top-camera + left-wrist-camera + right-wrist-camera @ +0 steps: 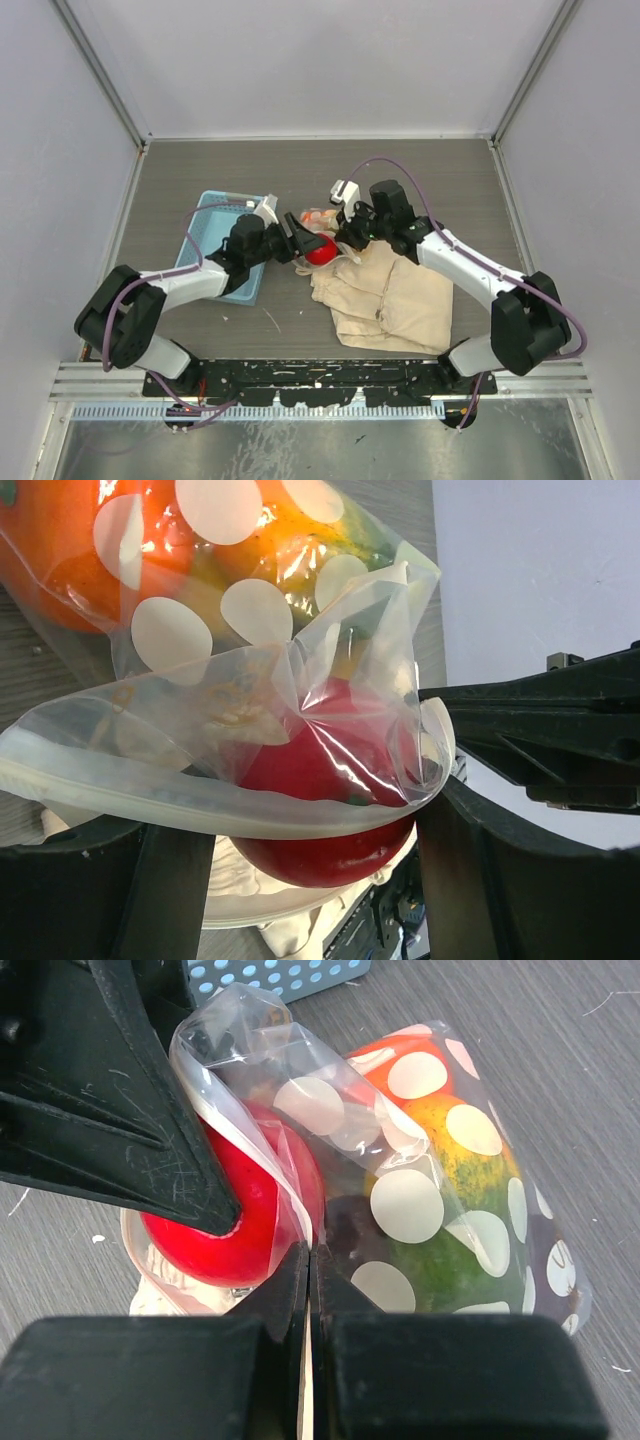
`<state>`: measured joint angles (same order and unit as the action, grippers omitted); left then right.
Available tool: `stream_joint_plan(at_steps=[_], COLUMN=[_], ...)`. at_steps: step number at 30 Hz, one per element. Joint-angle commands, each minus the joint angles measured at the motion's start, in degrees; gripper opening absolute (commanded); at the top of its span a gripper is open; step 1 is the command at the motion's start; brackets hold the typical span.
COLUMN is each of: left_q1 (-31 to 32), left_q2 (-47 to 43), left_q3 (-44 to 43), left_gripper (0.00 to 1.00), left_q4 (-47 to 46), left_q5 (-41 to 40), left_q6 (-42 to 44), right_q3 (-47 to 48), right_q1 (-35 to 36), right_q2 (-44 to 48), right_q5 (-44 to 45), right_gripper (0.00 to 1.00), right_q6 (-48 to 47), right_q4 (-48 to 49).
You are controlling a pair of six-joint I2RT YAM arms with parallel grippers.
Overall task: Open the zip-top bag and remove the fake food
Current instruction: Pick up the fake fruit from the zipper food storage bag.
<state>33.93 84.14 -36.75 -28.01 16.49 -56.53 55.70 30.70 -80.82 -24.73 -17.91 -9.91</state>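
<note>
The zip-top bag (318, 226) is held up between the arms, mouth toward the left tool (297, 240), whose spread fingers straddle the red fruit (325, 810) at that mouth. The right tool (308, 1260) pinches the bag's edge shut.

Bright even light, sharp pictures, white glare on zip-top bag (300, 710).

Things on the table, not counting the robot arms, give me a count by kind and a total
Zip-top bag, clear with white spots, holding fruit: 1
Fake food clearly countable: 1, a red piece at the bag's mouth; the others inside overlap too much to count
Beige cloth bag: 1
Light blue basket: 1
Total: 4
</note>
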Motion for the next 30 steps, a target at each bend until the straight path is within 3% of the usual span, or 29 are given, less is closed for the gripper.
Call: stream_joint_plan(at_steps=[1,11,24,30], left_q1=[-0.2,2.8,6.5,8.7], left_q2=[0.8,0.5,0.0,-3.5], left_q3=[-3.2,-7.2,-11.4,-11.5], left_gripper=[0.31,0.56,0.84,0.9], left_q4=[-0.3,16.5,25.7,27.1], left_q5=[-0.8,-8.6,-16.5,-20.4], left_q6=[2.3,11.6,18.4,21.3], right_q3=[2.6,2.6,3.1,3.2], right_q1=[0.4,0.4,0.9,0.9], right_q2=[-0.6,-0.2,-1.9,-1.5], right_q5=[-0.6,-2.6,-3.4,-3.4], right_gripper=[0.01,0.01,0.01,0.01], right_q6=[-0.3,0.3,0.1,0.2], right_q4=[-0.3,-0.3,-1.2,-1.2])
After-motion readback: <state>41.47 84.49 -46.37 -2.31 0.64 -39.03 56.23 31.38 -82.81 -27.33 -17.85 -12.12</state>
